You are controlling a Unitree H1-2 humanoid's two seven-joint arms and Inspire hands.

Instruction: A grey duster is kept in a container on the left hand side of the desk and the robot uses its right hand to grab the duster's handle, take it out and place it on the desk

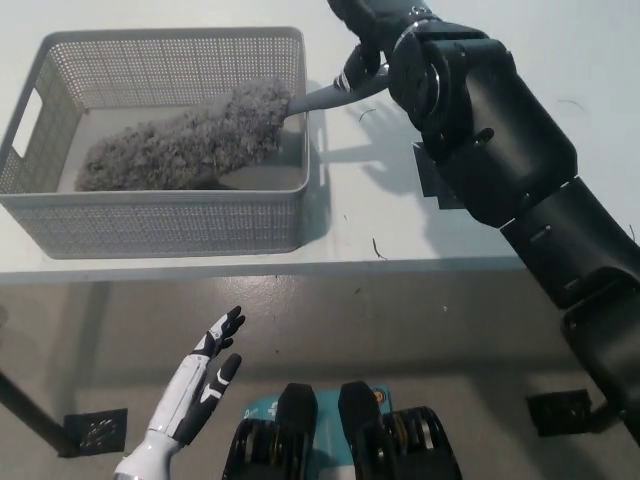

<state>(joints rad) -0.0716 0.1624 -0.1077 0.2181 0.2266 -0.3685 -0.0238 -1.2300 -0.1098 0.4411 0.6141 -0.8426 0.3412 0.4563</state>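
The white left hand rests low, below the desk edge, fingers spread and empty. On the desk's left the grey duster lies in the basket, its handle poking over the rim. The black right hand is at the handle, but I cannot tell if it has gripped it. Lifting out and placing remain.

We have the container on the left part of the desk, duster lying in it, its handle sticking out over the container's right wall about midway along. Right hand sits at the handle's far end, behind and right of the container. Left hand hangs below the desk's front edge, before the container, well apart
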